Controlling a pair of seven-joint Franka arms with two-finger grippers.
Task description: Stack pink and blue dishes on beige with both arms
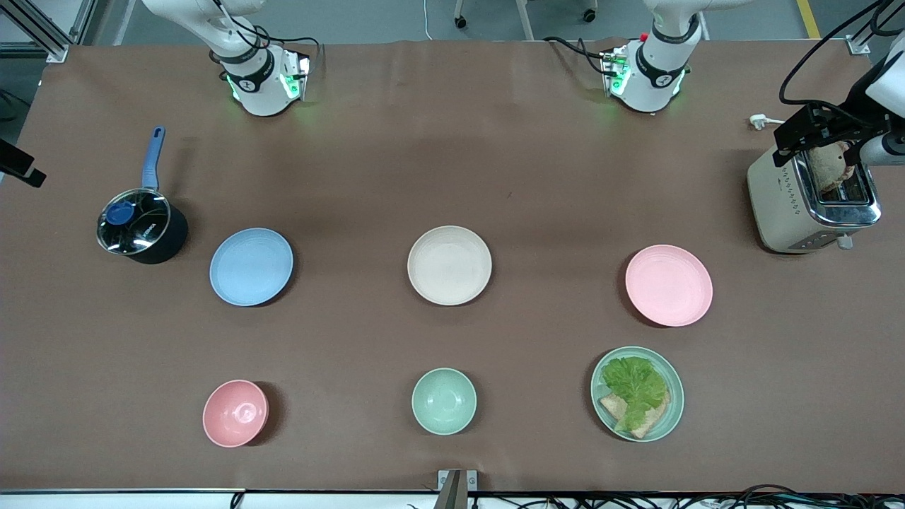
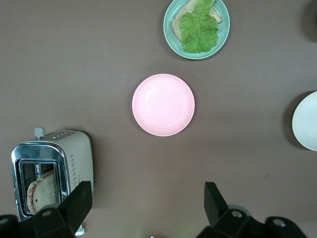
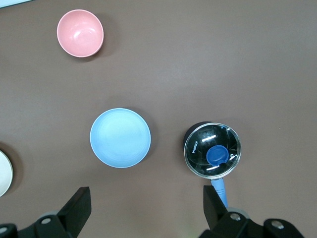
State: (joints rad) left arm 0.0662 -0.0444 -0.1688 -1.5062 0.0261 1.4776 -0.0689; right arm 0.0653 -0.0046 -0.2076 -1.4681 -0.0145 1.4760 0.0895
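Observation:
The beige plate (image 1: 449,265) lies at the table's middle, and its rim also shows in the left wrist view (image 2: 306,121). The pale blue plate (image 1: 251,266) (image 3: 120,138) lies toward the right arm's end. The pale pink plate (image 1: 668,285) (image 2: 163,104) lies toward the left arm's end. All three are bare and apart from each other. My left gripper (image 2: 148,193) hangs open high over bare table between the pink plate and its base. My right gripper (image 3: 147,196) hangs open high over bare table between the blue plate and its base. Neither holds anything.
A lidded black pot (image 1: 141,225) with a blue handle stands beside the blue plate. A toaster (image 1: 813,201) with bread stands beside the pink plate. Nearer the front camera sit a pink bowl (image 1: 235,413), a mint-green bowl (image 1: 444,400) and a green plate with lettuce (image 1: 637,393).

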